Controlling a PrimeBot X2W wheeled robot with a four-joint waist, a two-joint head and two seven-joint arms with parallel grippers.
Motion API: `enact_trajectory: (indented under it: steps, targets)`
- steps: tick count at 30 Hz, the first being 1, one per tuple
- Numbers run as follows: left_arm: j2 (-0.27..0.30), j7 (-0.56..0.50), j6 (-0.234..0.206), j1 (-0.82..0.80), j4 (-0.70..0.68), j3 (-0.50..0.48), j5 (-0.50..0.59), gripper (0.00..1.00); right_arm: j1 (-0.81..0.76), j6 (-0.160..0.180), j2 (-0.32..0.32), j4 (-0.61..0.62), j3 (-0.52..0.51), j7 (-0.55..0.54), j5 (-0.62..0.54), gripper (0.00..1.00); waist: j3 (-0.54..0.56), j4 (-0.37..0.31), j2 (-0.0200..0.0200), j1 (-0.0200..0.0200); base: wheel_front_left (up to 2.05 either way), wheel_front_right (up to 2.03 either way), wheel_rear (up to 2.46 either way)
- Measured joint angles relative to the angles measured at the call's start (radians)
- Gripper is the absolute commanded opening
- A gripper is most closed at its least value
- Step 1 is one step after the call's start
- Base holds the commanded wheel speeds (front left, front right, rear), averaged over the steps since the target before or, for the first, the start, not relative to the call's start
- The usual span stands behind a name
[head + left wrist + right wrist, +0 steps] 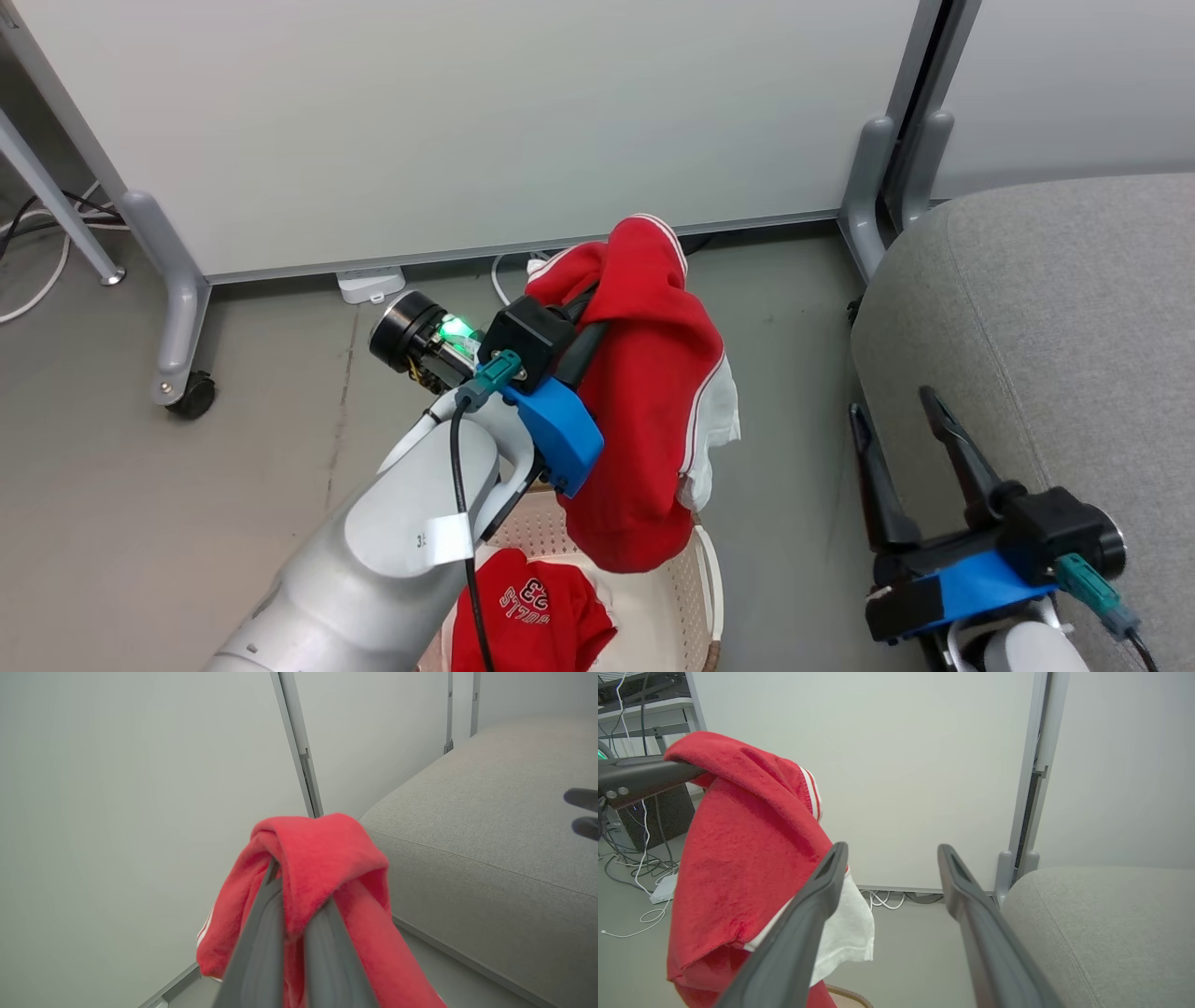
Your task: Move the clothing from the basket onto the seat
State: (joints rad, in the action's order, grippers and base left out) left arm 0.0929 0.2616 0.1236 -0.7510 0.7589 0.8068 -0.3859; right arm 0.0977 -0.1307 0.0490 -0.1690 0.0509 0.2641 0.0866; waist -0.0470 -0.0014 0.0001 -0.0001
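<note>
Below the left gripper (280, 872), the red "BULLS 23" jersey (537, 607) lies in the basket (707, 569). That gripper is clamped on the red white-striped garment (644, 392), hanging from it. The right gripper (892, 403) gapes empty, the grey seat (1074, 308) just right of it, a partition panel (467, 121) beyond.

My left gripper (583, 308) is raised centre, pinched shut on red garment (653, 392). Right gripper (892, 403) low, near right, fingers spread wide.
</note>
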Motion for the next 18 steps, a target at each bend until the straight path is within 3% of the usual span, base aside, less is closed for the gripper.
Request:
enact_trajectory:
  steps: [9,18]
  targets:
    - [-0.006,0.000,0.000,-0.037,0.005,0.015,0.002,0.00,0.139,0.000,0.000,-0.025,0.166,0.000,0.026,1.00,-0.037,0.010,0.0000,0.0001,0.00,0.00,0.00]
    - [-0.025,0.000,0.001,-0.077,0.002,0.039,0.004,0.00,0.296,0.000,0.000,-0.143,0.290,0.000,0.038,1.00,-0.082,0.037,0.0000,0.0003,0.00,0.00,0.00]
